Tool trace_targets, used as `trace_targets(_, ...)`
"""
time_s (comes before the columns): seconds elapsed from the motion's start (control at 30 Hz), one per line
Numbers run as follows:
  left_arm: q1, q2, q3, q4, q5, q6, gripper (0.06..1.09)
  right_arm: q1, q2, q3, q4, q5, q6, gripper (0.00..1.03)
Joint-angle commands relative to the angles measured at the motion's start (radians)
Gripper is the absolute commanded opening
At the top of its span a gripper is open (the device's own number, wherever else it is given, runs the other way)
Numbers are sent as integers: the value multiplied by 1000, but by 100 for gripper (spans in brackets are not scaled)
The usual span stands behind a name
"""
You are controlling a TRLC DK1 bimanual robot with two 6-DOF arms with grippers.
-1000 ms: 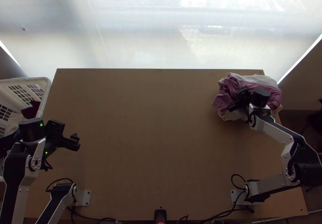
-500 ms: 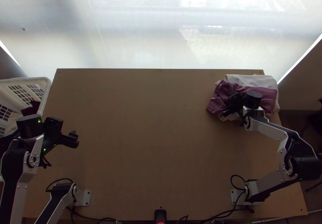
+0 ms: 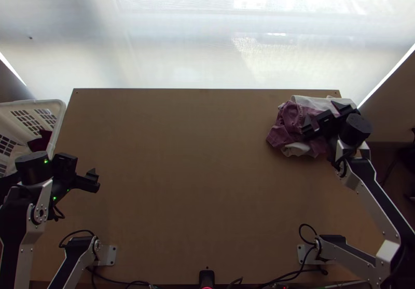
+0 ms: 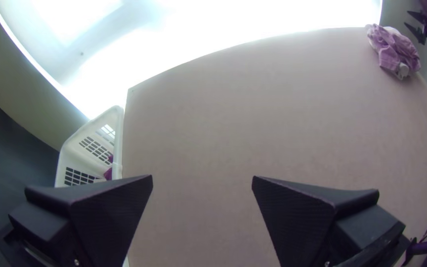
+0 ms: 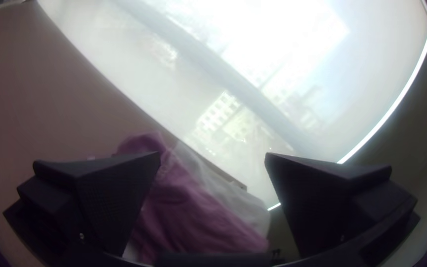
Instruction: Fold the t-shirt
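In the top view my right gripper (image 3: 323, 113) stands open above a bunched pile at the table's far right corner. The pile is of mauve cloth (image 3: 282, 132) and white cloth (image 3: 310, 102); which part is the t-shirt I cannot tell. In the right wrist view the mauve cloth (image 5: 189, 212) lies beneath and between the parted fingers of my right gripper (image 5: 212, 160). My left gripper (image 3: 94, 179) is over the table's left side, far from the cloth. The left wrist view has my left gripper (image 4: 202, 180) open with nothing held, the mauve cloth (image 4: 396, 49) far off.
A white plastic basket (image 3: 58, 113) with dark red and pale cloth inside stands against the table's left edge. The bare wooden table (image 3: 197, 175) stretches between the arms. A small black device (image 3: 206, 277) sits at the near edge, with cables beside it.
My right gripper has swung to the right and its fingers have opened wide over the pile. The pile first shifted slightly left and nearer. My left gripper has drifted slightly left.
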Motion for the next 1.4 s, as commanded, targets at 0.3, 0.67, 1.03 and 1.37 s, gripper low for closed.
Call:
trace_targets(0.3, 47, -471, -239, 153, 1, -89, 104, 123, -578, -269, 140, 338, -89, 98)
trace_targets(0.67, -25, -676, -495, 489, 50, -164, 104, 339, -1004, -681, 99, 477, -52, 98)
trace_targets(1.03, -220, -568, -777, 874, 68, -122, 104, 358, -1089, -689, -133, 477, 183, 98)
trace_targets(1.37, -197, -696, -811, 679, 57, -64, 104, 373, -1139, -692, -361, 296, 211, 98)
